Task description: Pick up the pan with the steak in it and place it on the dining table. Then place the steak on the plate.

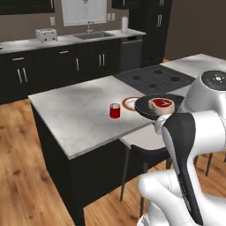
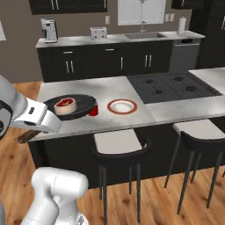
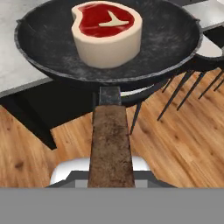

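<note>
The pan [image 3: 109, 48] is held in the air by its wooden handle [image 3: 110, 144], with the claw [image 2: 33, 127] clamped together on the handle's near end; the hand view looks straight down the handle toward the bowl. The pan hangs over the near edge of the dining table [image 1: 79, 119], its bowl partly above the marble and partly above the stool [image 2: 118, 143] and wood floor below. The steak [image 3: 107, 33] sits in the middle of the bowl, bone mark up. The pan's long axis runs from the claw out along the handle to the bowl, pointing away from the robot and across the table edge; it looks about level, perhaps dipping a little at the far rim. The main risk, as I judge it, is the long lever: all the weight sits far from the grip, so the handle could twist or sag in the claw and tip the steak out onto the floor. Setting the pan down too close to the edge could leave it overhanging and ready to fall once let go. The red cup [image 1: 114, 110] stands just beside the pan and the plate [image 2: 122, 106] lies near it on the other side, so a careless sweep could knock the cup over or land the pan on the plate
</note>
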You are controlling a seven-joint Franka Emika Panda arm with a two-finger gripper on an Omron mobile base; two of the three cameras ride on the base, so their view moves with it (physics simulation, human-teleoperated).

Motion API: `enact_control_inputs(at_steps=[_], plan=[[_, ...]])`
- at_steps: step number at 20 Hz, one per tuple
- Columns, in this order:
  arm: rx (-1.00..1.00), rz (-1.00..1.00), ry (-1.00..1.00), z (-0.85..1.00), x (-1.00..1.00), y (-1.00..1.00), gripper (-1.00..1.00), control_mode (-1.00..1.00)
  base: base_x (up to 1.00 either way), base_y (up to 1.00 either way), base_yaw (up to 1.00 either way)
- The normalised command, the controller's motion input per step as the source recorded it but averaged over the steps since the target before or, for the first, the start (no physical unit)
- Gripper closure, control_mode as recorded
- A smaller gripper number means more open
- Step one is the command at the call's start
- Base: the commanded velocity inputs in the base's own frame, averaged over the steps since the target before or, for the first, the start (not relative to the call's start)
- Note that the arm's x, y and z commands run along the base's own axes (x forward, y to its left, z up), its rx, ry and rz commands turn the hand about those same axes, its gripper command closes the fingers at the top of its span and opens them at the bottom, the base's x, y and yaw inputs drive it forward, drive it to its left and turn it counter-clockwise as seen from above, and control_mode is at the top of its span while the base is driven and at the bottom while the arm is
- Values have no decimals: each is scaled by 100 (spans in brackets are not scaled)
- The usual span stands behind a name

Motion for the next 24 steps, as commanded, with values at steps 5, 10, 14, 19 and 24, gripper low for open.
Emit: enact_control_inputs(at_steps=[5, 10, 14, 19, 24], plan=[[0, 0, 0, 0, 0, 0, 100, 100, -3, 3, 48], [0, 0, 0, 0, 0, 0, 100, 100, 0, 13, 44], [0, 0, 0, 0, 0, 0, 100, 100, 0, 2, 32], [0, 0, 0, 0, 0, 0, 100, 100, 1, -16, 3], [0, 0, 0, 0, 0, 0, 100, 100, 3, -42, 10]])
